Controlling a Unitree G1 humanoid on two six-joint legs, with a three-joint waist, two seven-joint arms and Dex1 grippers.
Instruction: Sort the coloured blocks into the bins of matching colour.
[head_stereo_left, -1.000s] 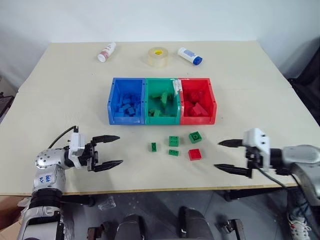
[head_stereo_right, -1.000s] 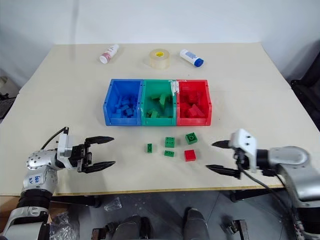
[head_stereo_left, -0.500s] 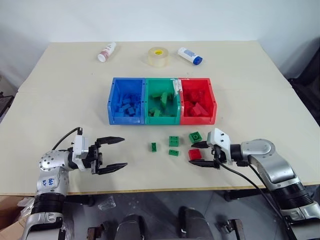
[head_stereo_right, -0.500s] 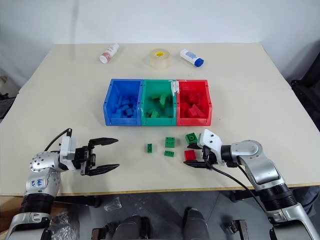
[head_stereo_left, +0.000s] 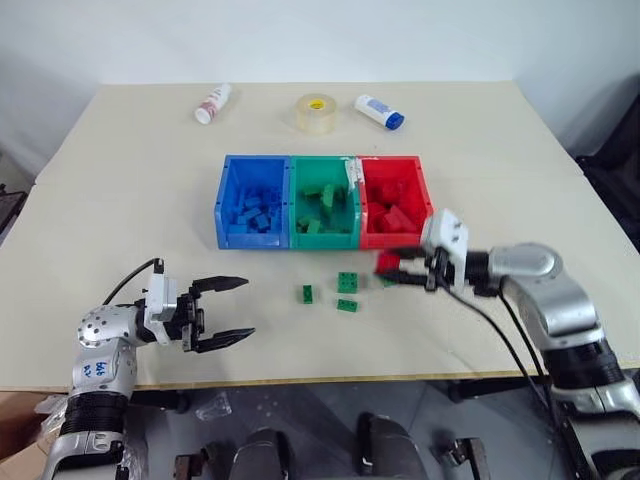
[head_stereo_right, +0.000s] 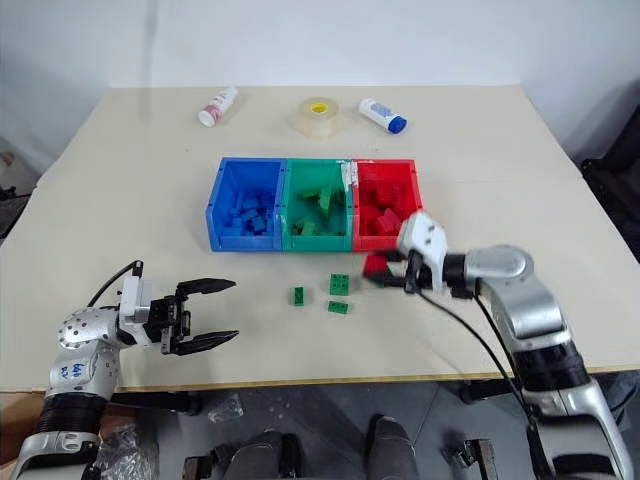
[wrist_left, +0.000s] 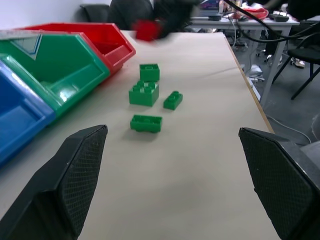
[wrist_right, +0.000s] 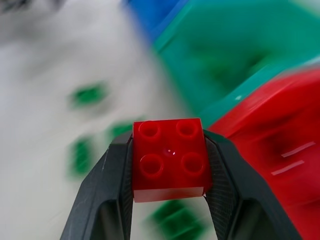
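The right claw (wrist_right: 169, 200) has swung in from the worktop (head_stereo_left: 130, 180) edge, clamped the red block (wrist_right: 169, 159) and lifted it just before the red bin (head_stereo_left: 395, 212); dropping it in looks next. Four green blocks (head_stereo_left: 347, 281) wait; the left claw (head_stereo_left: 228, 312) hangs wide, empty.

Three bins (head_stereo_left: 324, 240) in a row mid-surface (head_stereo_left: 130, 190), blocks inside each. Loose blocks (head_stereo_left: 346, 282) just before the middle bin. Behind the bins: bottle (head_stereo_left: 213, 103) left, tape roll (head_stereo_left: 315, 113) centre, second bottle (head_stereo_left: 380, 111) right.
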